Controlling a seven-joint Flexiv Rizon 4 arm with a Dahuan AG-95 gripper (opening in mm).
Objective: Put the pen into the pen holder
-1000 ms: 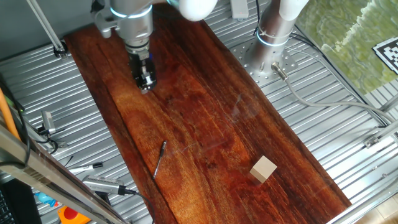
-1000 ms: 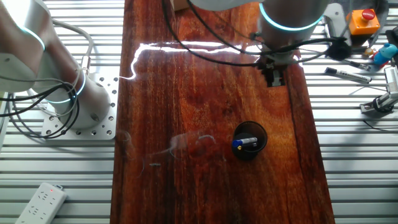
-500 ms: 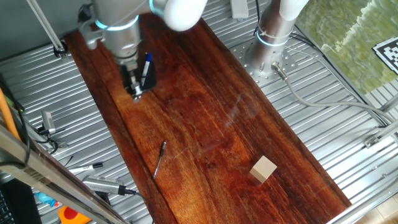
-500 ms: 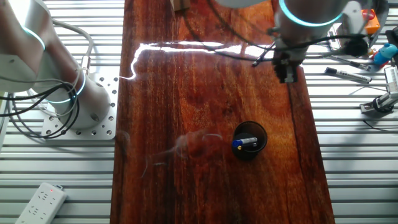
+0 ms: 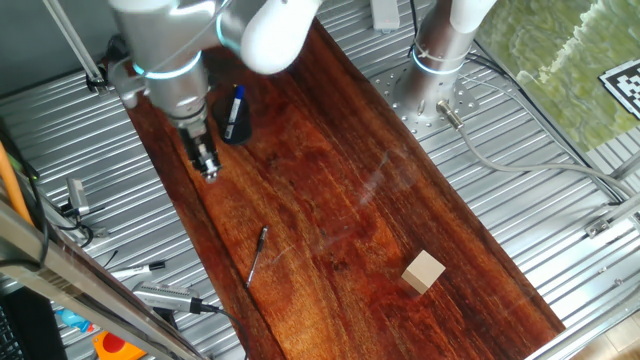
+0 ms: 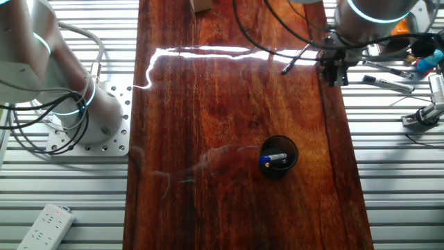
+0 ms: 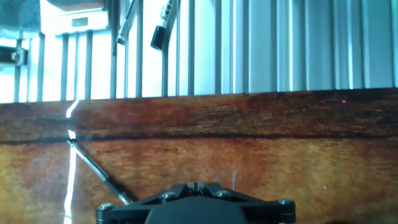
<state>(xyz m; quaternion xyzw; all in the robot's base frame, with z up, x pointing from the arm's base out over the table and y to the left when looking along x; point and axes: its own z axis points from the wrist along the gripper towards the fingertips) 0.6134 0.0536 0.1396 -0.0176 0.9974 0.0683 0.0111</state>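
pen (image 5: 257, 256) on board (image 5: 340, 200), apart from pen holder (image 5: 235, 128); wooden cube (image 5: 424, 271) opposite end

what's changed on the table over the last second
The gripper moved away from above the pen holder toward the board's edge, nearer the pen, holding nothing. The pen, the pen holder with its blue pen, and the wooden cube stayed put.

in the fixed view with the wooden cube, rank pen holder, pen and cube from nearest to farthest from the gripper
From the gripper:
1. Pen holder, just beside it near the board's far end, blue pen inside.
2. Pen, lying mid-board near the left edge.
3. Wooden cube, toward the board's near right end.
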